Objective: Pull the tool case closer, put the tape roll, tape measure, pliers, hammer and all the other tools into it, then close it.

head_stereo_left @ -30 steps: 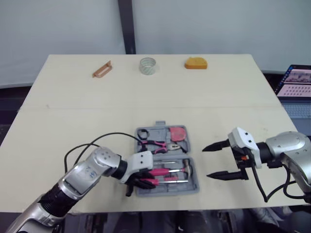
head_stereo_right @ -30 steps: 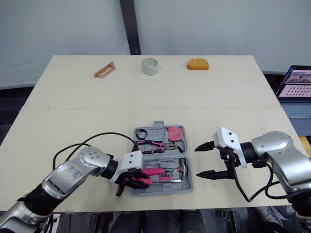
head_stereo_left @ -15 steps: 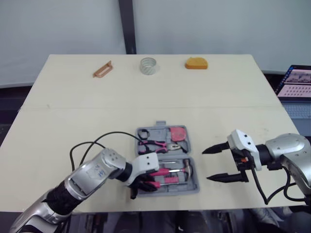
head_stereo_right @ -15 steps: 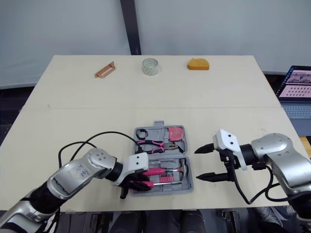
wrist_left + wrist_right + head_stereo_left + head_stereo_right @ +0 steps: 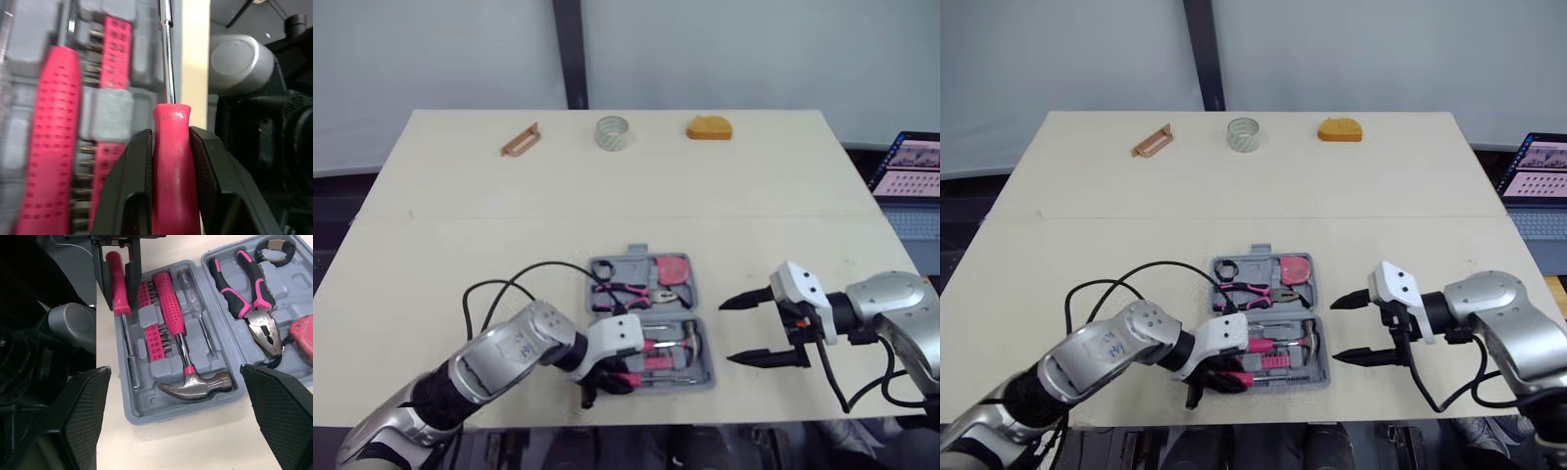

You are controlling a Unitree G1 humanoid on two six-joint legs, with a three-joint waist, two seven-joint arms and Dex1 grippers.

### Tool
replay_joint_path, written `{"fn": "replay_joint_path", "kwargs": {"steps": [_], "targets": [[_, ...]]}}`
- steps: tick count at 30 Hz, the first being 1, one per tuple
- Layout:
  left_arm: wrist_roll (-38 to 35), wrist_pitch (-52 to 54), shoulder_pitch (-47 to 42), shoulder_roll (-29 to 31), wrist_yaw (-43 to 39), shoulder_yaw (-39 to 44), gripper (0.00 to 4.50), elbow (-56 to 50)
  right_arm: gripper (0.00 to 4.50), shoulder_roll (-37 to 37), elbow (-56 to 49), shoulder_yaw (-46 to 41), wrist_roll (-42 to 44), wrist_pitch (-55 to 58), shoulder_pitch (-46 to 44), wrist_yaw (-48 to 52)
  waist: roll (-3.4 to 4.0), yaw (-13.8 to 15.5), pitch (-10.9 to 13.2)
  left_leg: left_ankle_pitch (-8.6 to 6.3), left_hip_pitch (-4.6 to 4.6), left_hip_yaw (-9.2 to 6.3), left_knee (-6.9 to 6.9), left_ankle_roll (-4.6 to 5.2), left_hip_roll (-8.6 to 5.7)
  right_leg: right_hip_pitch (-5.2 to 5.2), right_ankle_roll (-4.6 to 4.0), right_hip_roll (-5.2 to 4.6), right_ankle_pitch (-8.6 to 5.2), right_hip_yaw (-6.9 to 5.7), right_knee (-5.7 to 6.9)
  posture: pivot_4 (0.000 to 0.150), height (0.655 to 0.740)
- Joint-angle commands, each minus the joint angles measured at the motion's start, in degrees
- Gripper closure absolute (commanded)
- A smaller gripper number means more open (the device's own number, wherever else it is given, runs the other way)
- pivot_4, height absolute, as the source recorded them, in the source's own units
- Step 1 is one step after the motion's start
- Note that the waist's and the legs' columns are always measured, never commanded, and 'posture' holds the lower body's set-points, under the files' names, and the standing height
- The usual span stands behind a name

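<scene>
One beige table (image 5: 754, 186) w/ tool case (image 5: 625, 267) — pale backdrop (image 5: 754, 49), laptop (image 5: 909, 168) at rt.

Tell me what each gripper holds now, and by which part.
The left gripper clamps the pink screwdriver by its handle, close to the shaft. The right gripper has open jaws and holds nothing.

left gripper (image 5: 170, 135): clamped on screwdriver (image 5: 171, 191) handle
screwdriver: pink grip, steel shaft along tool case (image 5: 111, 113) edge
dotted handle (image 5: 49, 127): pink, seated beside bit strip (image 5: 115, 54)
</scene>
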Motion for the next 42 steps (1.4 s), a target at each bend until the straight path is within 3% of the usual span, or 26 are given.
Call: {"fn": "replay_joint_path", "kwargs": {"steps": [1,42], "targets": [[-1.0,1.0,-1.1,-0.6,1.1,-1.2,3.87,-1.5,0.00,0.1,-2.0,-1.6,1.1,-0.5,0.4,-0.6,0.00,0.0,0.0,0.00,0.00,0.00,0.00,0.00,0.00,0.00,0.00,0.00,0.00,0.00,0.00,0.150,0.7400],[-3.5,0.6,-3.1,-3.8,5.5,-3.5,3.87,3.2,0.00,1.1,-1.8,-1.5,0.9,-1.1,1.2,-1.9,0.00,0.0,0.0,0.00,-0.02,-0.01,0.05,0.01,0.00,0.00,0.00,0.00,0.00,0.00,0.01,0.150,0.7400]]}}
